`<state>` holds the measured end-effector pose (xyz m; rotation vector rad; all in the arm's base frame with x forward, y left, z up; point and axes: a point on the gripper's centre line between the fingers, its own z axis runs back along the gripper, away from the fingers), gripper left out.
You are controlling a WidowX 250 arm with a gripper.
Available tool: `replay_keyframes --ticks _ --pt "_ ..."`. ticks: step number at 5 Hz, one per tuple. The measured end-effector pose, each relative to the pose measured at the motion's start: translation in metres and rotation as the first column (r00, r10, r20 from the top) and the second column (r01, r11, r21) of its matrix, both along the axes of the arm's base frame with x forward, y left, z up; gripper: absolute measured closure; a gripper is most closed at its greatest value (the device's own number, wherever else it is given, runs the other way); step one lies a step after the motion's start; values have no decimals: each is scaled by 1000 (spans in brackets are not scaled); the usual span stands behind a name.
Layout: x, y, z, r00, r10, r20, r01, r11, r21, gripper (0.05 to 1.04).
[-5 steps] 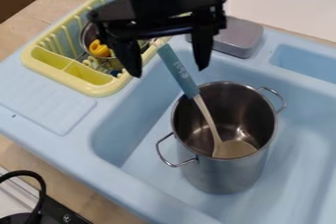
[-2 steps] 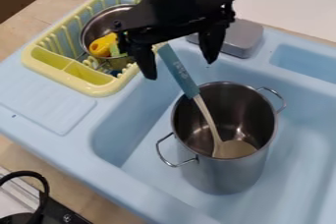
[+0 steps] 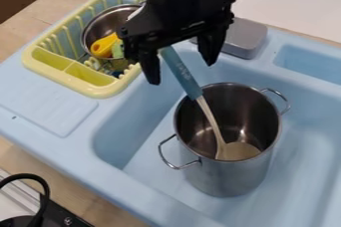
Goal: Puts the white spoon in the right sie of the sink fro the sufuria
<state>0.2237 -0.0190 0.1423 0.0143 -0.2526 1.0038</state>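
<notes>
The black hand (image 3: 182, 72) is let go and wide, with its two fingers spread apart and no spoon pinched in them. It hangs over the sink (image 3: 123, 134), above the blue handle of the white spoon (image 3: 238, 151). The spoon leans inside a tall, shiny pot (image 3: 223, 181) (the pot has two loop ears), with its round end down low. The pot stands in the sink. A yellow rack (image 3: 100, 90) sits by the sink's upper left corner.

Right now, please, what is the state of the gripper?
Gripper: open, fingers apart, not closed on the spoon, whose handle shows between them.
</notes>
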Motion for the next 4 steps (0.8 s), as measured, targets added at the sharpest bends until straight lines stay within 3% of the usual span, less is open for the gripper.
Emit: replay_keyframes --ticks 1,3,4 --pt "-2 5 -7 999 38 26 -37 999 -37 131" --pt "-2 6 -10 995 95 38 -93 994 -48 686" --pt "-1 5 -11 993 112 37 -109 992 -68 840"
